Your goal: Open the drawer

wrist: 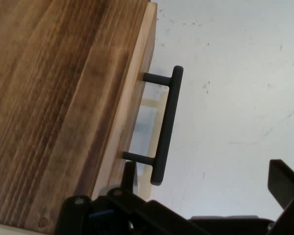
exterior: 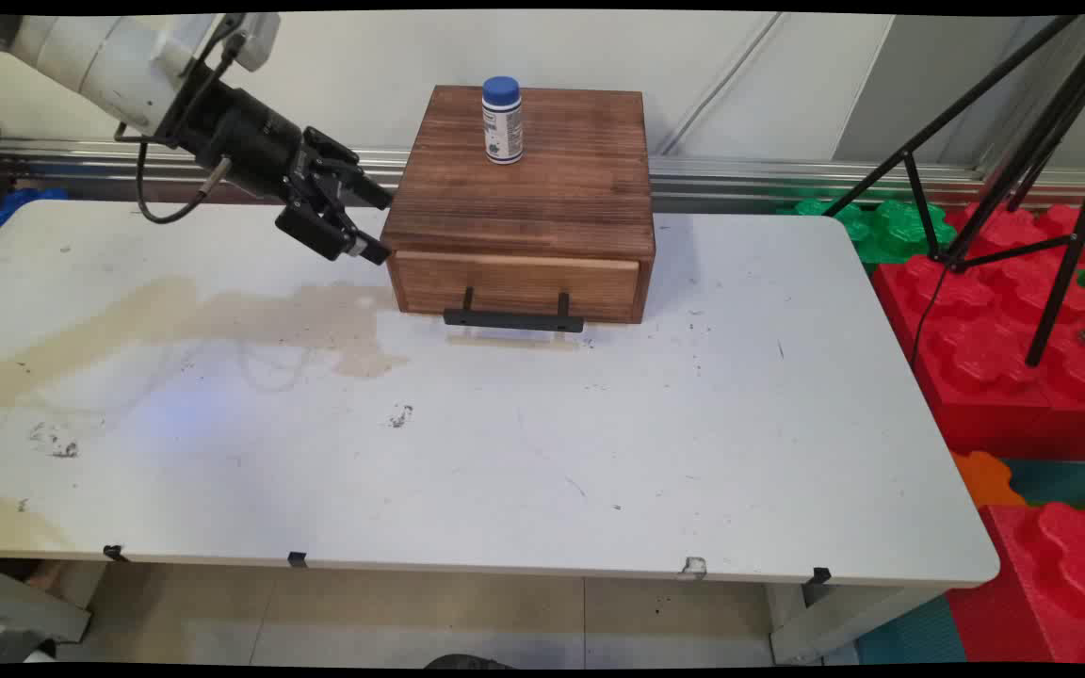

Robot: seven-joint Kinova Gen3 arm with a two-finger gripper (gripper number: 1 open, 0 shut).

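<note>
A brown wooden box (exterior: 524,188) with one drawer stands at the back middle of the white table (exterior: 505,452). The drawer front is flush with the box, and its black bar handle (exterior: 512,320) faces the near side. On the box's top stands a small white bottle with a blue cap (exterior: 502,121). My gripper (exterior: 380,226) hovers open just off the box's left front corner, holding nothing. In the hand view the box (wrist: 54,107) fills the left. The handle (wrist: 166,127) lies ahead of my gripper (wrist: 206,181), close to the left finger (wrist: 130,174).
My arm's brownish shadow (exterior: 175,320) spreads over the table's left part. Off the right side stand a black tripod (exterior: 1023,141) and red foam blocks (exterior: 995,348), with green blocks (exterior: 891,226) behind. A wall rail runs behind the box.
</note>
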